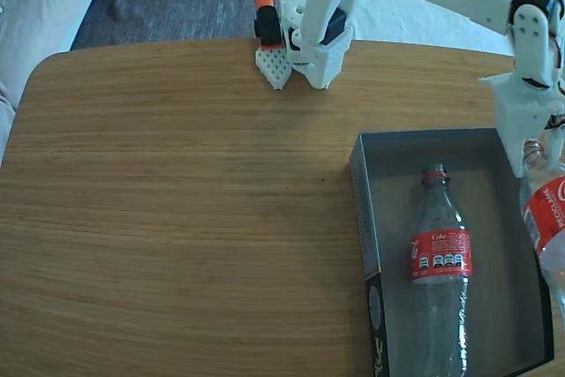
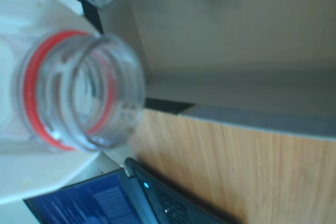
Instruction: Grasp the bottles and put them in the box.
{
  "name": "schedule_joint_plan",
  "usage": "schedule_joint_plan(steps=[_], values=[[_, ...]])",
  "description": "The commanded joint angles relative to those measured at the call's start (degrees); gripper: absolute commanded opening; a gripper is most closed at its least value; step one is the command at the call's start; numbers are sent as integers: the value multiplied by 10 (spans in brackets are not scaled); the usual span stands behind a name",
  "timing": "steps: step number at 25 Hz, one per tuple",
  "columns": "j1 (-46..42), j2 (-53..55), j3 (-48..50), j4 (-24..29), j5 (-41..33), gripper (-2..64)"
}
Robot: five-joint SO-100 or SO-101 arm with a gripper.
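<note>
One bottle [image 1: 440, 258] lay inside the box [image 1: 363, 209]; the claw [image 1: 523, 158] pinched the second bottle [image 1: 552, 209] at the box's right wall, leaving the worktop [image 1: 177, 218] open to the left in the fixed view.

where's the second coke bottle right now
In the fixed view the second bottle is at the right edge, over the box's right wall, its neck at the gripper.

Red label of the bottle in the box [image 1: 440, 256]: white "Coke" legible, small print unreadable. Second bottle's label [image 1: 549, 211] at right edge: white lettering, cut off, partly legible.
</note>
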Motion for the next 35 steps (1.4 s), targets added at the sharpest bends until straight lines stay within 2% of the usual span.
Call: schedule_joint_plan(steps=[1,9,15,19,30,35], values=[[-5,5,-43,4,-4,-3],[-20,-39,-77,62,2,-3],[-23,-69,-105,78,3,-3],[-26,-83,-107,80,3,-3],[-24,-84,-107,163,2,-3],[-22,-88,-107,178,2,-3]])
